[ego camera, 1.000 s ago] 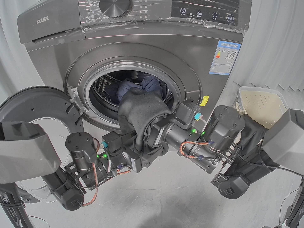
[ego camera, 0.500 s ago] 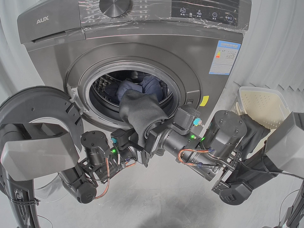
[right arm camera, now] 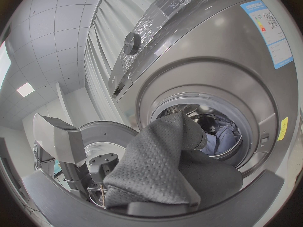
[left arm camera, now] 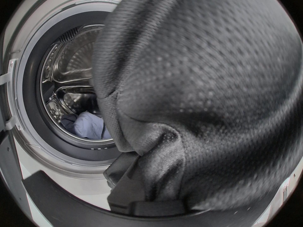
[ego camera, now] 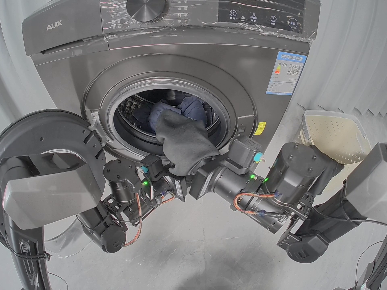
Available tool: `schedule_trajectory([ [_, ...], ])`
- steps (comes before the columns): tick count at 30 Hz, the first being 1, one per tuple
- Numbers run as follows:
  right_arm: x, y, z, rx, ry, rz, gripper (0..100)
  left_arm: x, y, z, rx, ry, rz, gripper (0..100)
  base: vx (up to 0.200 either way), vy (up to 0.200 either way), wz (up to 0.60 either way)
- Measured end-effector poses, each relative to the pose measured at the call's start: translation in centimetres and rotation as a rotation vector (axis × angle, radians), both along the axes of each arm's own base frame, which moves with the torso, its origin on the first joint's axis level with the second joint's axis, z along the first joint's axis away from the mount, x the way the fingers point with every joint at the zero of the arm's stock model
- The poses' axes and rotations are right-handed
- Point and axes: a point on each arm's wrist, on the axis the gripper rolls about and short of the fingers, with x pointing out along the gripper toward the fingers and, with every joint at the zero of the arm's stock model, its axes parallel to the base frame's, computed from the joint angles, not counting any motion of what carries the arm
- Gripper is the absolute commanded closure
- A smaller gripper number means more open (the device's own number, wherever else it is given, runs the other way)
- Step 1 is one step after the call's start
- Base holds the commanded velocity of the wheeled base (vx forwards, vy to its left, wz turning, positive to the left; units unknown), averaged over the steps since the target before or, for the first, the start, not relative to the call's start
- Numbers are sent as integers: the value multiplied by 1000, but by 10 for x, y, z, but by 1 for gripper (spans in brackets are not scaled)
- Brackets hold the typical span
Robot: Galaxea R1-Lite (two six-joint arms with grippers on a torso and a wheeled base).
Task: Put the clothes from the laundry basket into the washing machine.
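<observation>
The step in hand looks to be the loading itself: a dark grey, knobbly-knit garment (ego camera: 183,141) is bunched at the mouth of the grey front-loading washing machine (ego camera: 161,57); its upper end lies past the round opening's lower lip and against the crumpled blue clothes (ego camera: 189,105) already in the steel drum (left arm camera: 69,76); its lower end is outside, draped over the tips of both arms.

The left pincer (left arm camera: 135,196) sits under the cloth just below the opening; the right pincer (right arm camera: 157,209) is beside it under the same fold; the right is most likely gripping it, but the knit covers the left, so I cannot tell whether that one is gripping it or merely bearing it.

The machine's round grey door (ego camera: 48,137) stands swung wide to the left, well out of the way.

To the right of the machine stands the cream perforated plastic laundry basket (ego camera: 334,133); another dark cloth (ego camera: 326,168) hangs over its near rim, partly behind the right arm, so by my reckoning the task is not finished.

The next move calls for carrying the grey garment deeper, until its tail clears the lip and nothing trails over the door seal; then letting go and drawing both arms back without dragging the knit out again; the dark cloth at the basket would follow.
</observation>
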Motion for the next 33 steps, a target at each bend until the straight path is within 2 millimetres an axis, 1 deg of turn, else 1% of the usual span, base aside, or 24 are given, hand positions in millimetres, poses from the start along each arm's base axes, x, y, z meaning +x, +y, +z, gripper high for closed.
schedule_trajectory([
  [5,5,-18,2,-5,14,-48,100,1,5,10,-28,-14,56,100,0,0,0],
  [9,11,-34,0,-12,35,-105,100,-1,10,24,-67,-31,76,100,0,0,0],
  [12,13,-44,-6,-30,57,-133,100,-7,16,34,-82,-44,80,100,0,0,0],
  [15,15,-49,-13,-45,79,-149,100,-19,21,43,-87,-49,77,100,0,0,0],
  [21,19,-47,-24,-64,101,-152,100,-44,27,61,-104,-67,51,100,0,0,0],
  [25,19,-37,-30,-68,100,-130,100,-60,31,72,-121,-81,29,100,0,0,0],
  [30,13,-23,-27,-40,66,-80,100,-75,37,76,-136,-68,10,100,0,0,0],
  [31,12,-21,-26,-36,62,-75,0,-77,37,77,-137,-66,7,100,0,0,0],
  [33,10,-20,-24,-32,57,-66,0,-81,39,79,-140,-69,4,100,0,0,0],
])
